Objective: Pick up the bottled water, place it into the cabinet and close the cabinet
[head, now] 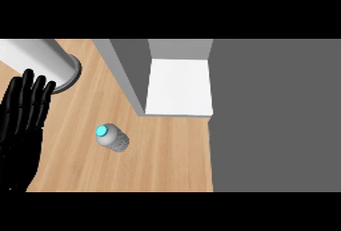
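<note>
Water bottle [111,137], grey with a turquoise cap, stands on the wooden desk [166,158] near its middle, in front of the open cabinet [178,85]. Left robot hand [23,113] rests released, fingers straight, at the desk's left edge, well apart from the bottle. Right robot hand unseen.

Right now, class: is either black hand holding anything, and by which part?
Nothing is held. The open left hand is apart from the grey bottle with the cyan cap; the right hand is out of view.
</note>
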